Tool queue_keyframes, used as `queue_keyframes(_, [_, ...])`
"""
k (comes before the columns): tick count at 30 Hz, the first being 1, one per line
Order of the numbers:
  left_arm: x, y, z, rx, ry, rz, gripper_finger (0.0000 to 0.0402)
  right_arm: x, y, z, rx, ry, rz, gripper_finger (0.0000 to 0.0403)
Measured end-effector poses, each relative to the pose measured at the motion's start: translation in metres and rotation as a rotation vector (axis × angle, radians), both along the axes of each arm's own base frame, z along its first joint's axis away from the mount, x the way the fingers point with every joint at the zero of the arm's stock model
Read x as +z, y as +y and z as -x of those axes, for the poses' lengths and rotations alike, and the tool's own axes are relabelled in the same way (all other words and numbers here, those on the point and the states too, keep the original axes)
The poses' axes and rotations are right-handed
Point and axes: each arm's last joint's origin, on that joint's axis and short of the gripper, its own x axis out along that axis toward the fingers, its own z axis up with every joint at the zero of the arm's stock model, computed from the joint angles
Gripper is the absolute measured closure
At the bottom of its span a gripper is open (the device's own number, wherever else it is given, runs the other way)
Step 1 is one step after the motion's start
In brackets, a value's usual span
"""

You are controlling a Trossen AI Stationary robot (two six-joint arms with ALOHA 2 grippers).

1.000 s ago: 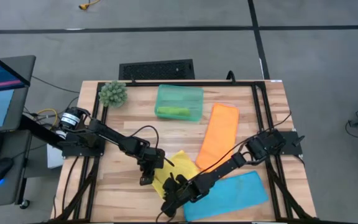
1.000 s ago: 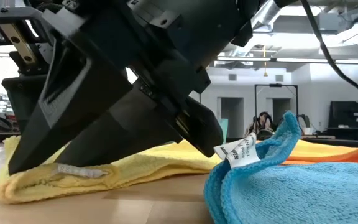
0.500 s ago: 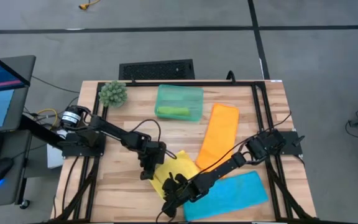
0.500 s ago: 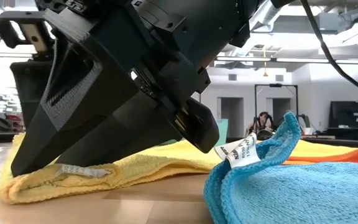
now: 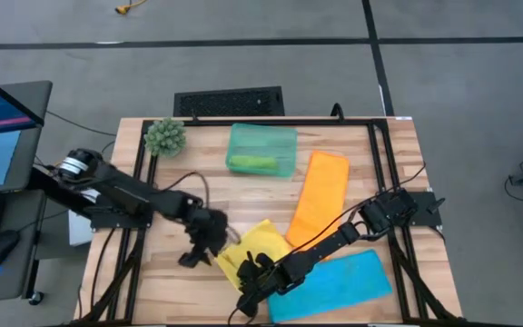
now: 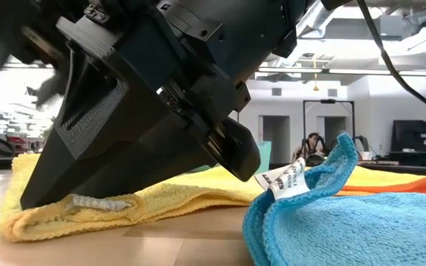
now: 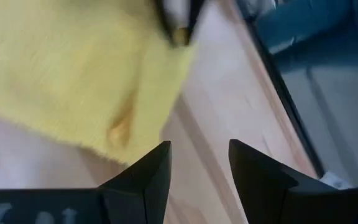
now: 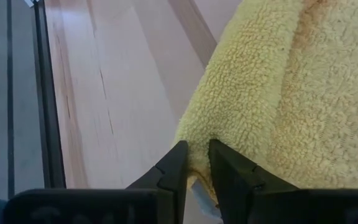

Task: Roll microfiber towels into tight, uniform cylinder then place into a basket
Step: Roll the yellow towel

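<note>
The right pincer point(image 5: 246, 293) is clamped on the near edge of the yellow towel point(image 5: 254, 247), its two dark fingers point(image 8: 178, 169) nipping the fluffy fold between them, as the right wrist view shows. In the low view the same pincer point(image 6: 46, 193) comes down as a large dark wedge onto the yellow towel point(image 6: 161, 196), pressing its folded edge against the worktop point(image 6: 124, 247). The left pincer point(image 5: 195, 259) hangs just beside the towel's left edge with its fingers point(image 7: 148, 177) spread apart and nothing between them; in its own wrist view the yellow towel point(image 7: 67, 68) lies a little ahead of the fingertips, with bare wood under them.

The yellow towel lies crumpled and partly folded near the front middle of the worktop point(image 5: 389, 163). Touching it on the right, the blue towel point(image 5: 334, 283) lies flat along the front edge, and in the low view its raised corner with a white label point(image 6: 283, 179) stands up beside the yellow one. The orange towel point(image 5: 317, 198) lies flat and lengthwise behind these, toward the right. The basket point(image 5: 261, 150) sits at the back middle of the worktop with a green roll point(image 5: 251, 163) inside it. A spiky green plant ball point(image 5: 165, 136) stands at the back left corner, well apart from the towels.
</note>
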Motion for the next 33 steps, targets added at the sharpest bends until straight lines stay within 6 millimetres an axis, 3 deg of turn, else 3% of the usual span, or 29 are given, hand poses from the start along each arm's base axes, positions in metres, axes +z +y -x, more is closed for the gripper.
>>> queue_keyframes(4, [0.002,-0.022,0.009,-0.065,-0.119,-0.173,0.0248,0.000,0.000,0.000,0.006,-0.001,0.004,0.0310])
queue_keyframes(8, [-0.010,-0.035,0.003,-0.085,-0.185,-0.270,0.0248,0.000,0.000,0.000,0.006,-0.003,0.003,0.0310])
queue_keyframes(12, [-0.024,-0.039,-0.009,-0.084,-0.190,-0.230,0.0249,0.000,0.000,0.000,0.007,-0.003,0.001,0.0310])
queue_keyframes(19, [-0.050,-0.041,-0.013,-0.104,-0.098,-0.248,0.0249,0.000,0.000,0.000,0.008,-0.003,0.000,0.0310])
queue_keyframes(23, [-0.058,-0.036,-0.017,-0.072,-0.074,-0.269,0.0249,0.000,0.001,0.000,0.010,-0.005,0.000,0.0310])
queue_keyframes(33, [-0.068,-0.038,-0.021,0.120,0.145,-0.078,0.0249,0.014,0.006,-0.003,0.111,-0.001,0.051,0.0310])
